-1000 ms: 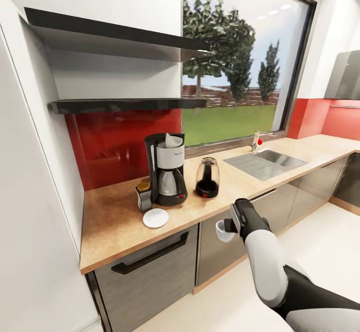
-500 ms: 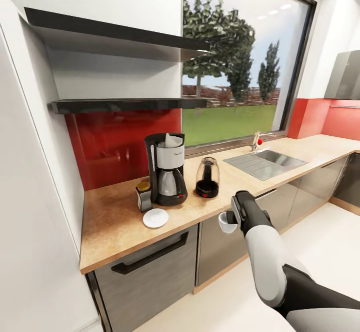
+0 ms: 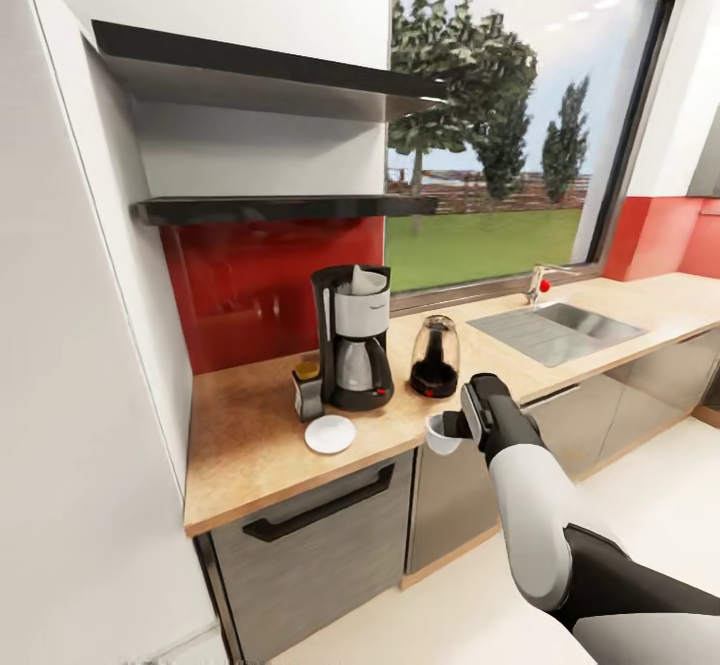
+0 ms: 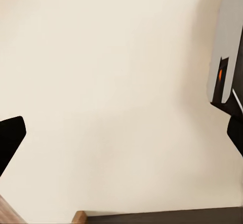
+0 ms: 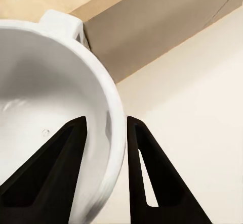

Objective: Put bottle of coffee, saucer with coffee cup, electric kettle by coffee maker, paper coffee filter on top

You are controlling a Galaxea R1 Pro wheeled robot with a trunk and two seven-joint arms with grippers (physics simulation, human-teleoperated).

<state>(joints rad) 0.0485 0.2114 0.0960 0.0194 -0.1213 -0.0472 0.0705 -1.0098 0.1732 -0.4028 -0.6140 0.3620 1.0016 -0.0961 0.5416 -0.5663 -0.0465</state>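
On the countertop (image 3: 245,450) stands the coffee maker (image 3: 355,350), with the white paper coffee filter (image 3: 368,280) on its top. The bottle of coffee (image 3: 308,390) is close at its left and the electric kettle (image 3: 435,357) at its right. In front of the machine lies the bare saucer (image 3: 330,434). My right gripper (image 3: 457,428) is shut on the coffee cup (image 3: 441,434), held at the counter's front edge, right of the saucer. In the right wrist view the fingers (image 5: 144,158) pinch the cup's (image 5: 45,128) rim beside the countertop (image 5: 136,27) edge. My left gripper (image 4: 121,135) is open over bare floor.
Two dark shelves (image 3: 285,208) hang on the wall above the counter. A sink (image 3: 555,330) with a tap (image 3: 538,285) lies further right under the window. Grey drawer fronts (image 3: 315,535) run below the slab. A grey part of my own body edges the left wrist view.
The whole head view has shifted, so the camera moved. My right gripper has carried the cup up and nearer the counter's front edge.
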